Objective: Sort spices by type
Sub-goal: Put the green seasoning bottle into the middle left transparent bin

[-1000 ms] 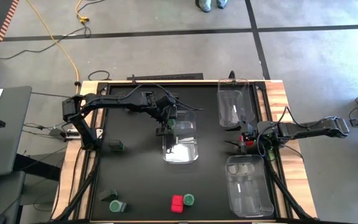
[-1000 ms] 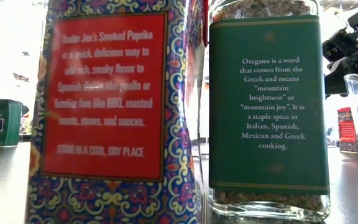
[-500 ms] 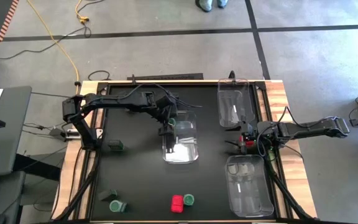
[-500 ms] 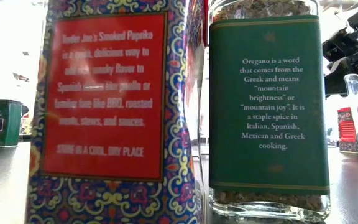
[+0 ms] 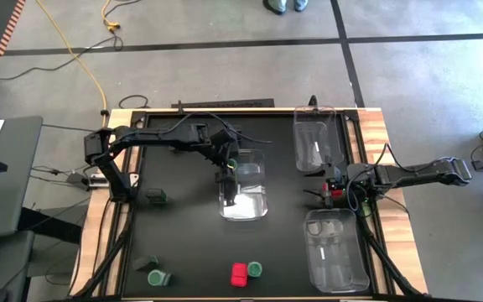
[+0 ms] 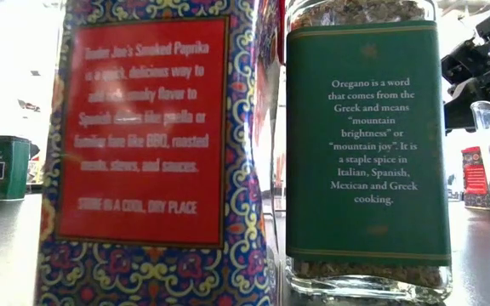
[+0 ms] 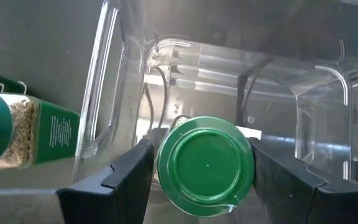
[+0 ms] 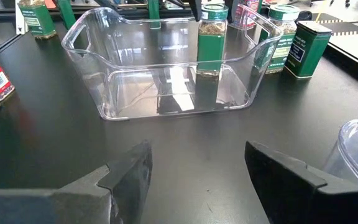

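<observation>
**Oregano jar held over the middle bin**

While the right gripper (image 5: 332, 190) waits at three o'clock, fingers apart and empty, the left gripper (image 5: 229, 170) holds a green-topped jar (image 5: 232, 165) above the centre bin (image 5: 246, 210), likely for release. Wrist view: fingers (image 7: 126, 177) clamp the lid. Low view: paprika tin (image 6: 151, 144) beside another oregano jar (image 6: 364, 144), unsorted.

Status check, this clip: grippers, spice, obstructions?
Left gripper shut on green-topped jar, inside middle clear bin. Right gripper open, empty, at table's right edge. Nothing blocking.

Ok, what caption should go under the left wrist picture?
Left end effector holds a green-lidded spice jar over the clear bin.
</observation>
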Controlling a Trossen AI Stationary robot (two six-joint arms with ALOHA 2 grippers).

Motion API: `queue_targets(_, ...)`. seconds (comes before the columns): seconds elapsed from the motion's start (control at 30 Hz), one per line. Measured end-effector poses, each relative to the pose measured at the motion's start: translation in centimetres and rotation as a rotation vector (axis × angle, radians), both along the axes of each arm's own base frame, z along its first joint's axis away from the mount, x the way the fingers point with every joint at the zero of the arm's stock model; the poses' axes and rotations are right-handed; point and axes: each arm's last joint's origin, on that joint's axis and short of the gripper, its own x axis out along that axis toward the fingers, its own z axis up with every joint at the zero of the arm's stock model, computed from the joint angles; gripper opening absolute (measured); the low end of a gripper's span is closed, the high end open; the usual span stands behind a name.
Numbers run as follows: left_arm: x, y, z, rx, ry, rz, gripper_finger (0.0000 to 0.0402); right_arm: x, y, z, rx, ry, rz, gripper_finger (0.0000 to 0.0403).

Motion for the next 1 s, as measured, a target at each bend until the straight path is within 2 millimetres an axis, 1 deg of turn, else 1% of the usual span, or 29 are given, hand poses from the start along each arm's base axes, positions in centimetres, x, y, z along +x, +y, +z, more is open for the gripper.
queue_targets(0.13, 0.00, 0.01, 0.00, -0.028, -0.001, 0.046, 0.0243, 0.00, 0.00, 0.00, 0.000, 0.000, 0.000, 0.0286)
queue_targets(0.3, -0.04, 0.19, 0.00, -0.012, 0.008, 0.135, 0.0243, 0.00, 0.00, 0.00, 0.000, 0.000, 0.000, 0.0286)
queue_targets(0.53, 0.00, 0.22, 0.03, -0.058, -0.001, 0.216, 0.0243, 0.00, 0.00, 0.01, 0.000, 0.000, 0.000, 0.0286)
queue_targets(0.77, 0.20, 0.28, 0.17, -0.125, -0.034, 0.319, 0.0243, 0.00, 0.00, 0.00, 0.000, 0.000, 0.000, 0.0286)
queue_targets(1.0, 0.41, 0.38, 0.34, -0.146, -0.066, 0.373, 0.0243, 0.00, 0.00, 0.00, 0.000, 0.000, 0.000, 0.0286)
